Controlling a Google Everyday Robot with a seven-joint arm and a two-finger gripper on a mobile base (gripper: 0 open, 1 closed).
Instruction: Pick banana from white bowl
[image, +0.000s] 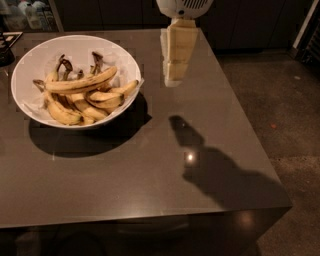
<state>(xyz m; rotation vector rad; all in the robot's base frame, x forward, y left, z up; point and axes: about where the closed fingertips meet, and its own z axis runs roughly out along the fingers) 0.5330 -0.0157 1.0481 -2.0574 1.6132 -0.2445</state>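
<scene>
The banana (82, 82) is lying on top of the heap in the white bowl (31, 59), which is sitting in the upper left of the frame on the dark table (150, 190). It is stretching across the pile from the left side toward the upper right of the bowl, with shorter, more bent bananas (97, 102) crowding underneath and in front of it. It is probably going to handle as a light, fairly firm but bruisable thing. Its skin looks smooth and a little slippery, and its curve is likely to make it roll in a loose hold. The best place to take it appears to be across the thick middle, where it is riding clear above its neighbours, rather than at the dark tips or the stem. The gripper (174, 80) is hanging at the upper centre of the frame, above the table and just to the right of the bowl's rim, not touching anything. Whether it is open or closed cannot be told from this view. The banana is lying to its left and lower down, so reaching it is likely calling for a leftward move over the rim and then a descent.
</scene>
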